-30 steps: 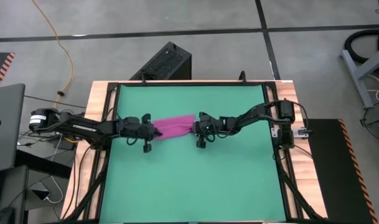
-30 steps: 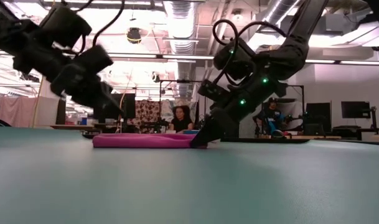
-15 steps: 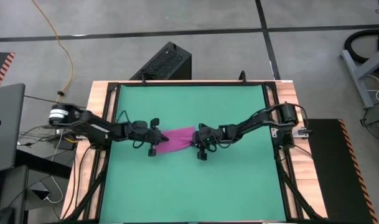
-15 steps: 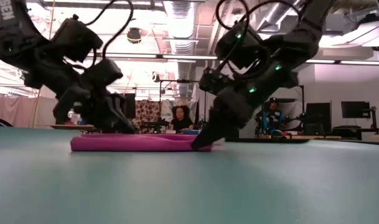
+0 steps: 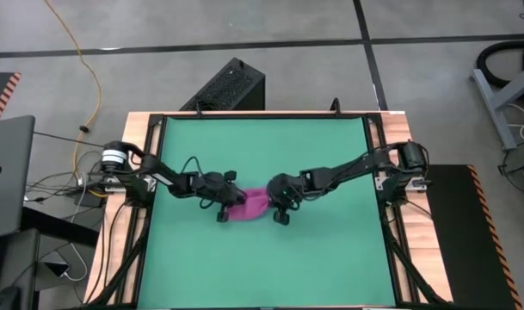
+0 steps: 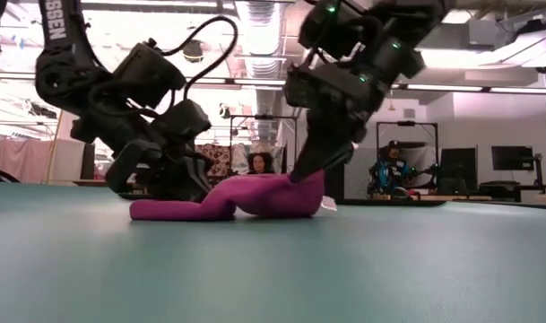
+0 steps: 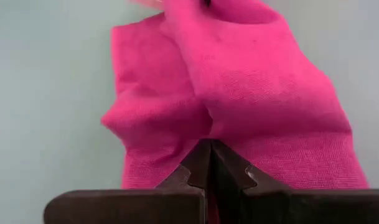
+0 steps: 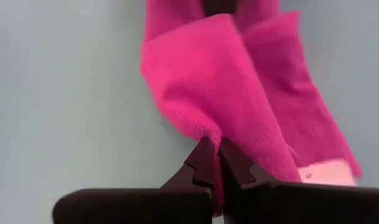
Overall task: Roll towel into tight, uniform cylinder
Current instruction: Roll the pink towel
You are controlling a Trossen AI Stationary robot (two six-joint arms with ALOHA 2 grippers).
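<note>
Where arms converge, pinched towel (image 5: 249, 205).

One towel (image 5: 247, 204) on one green mat (image 5: 322, 258), two grippers, left (image 5: 228, 201) and right (image 5: 273, 200), and two people (image 6: 257, 169) in the room behind.

Towel (image 5: 248, 205) magenta-pink, plain, no pattern; small white tag (image 8: 323, 173) at its edge. Mat (image 5: 262, 258) under the towel flat green, w/ black border. Table frame (image 5: 131, 146) around the mat light wood. Both arms black. Floor beyond the mat grey w/ dark lines; yellow cable (image 5: 79, 53) across it.
</note>
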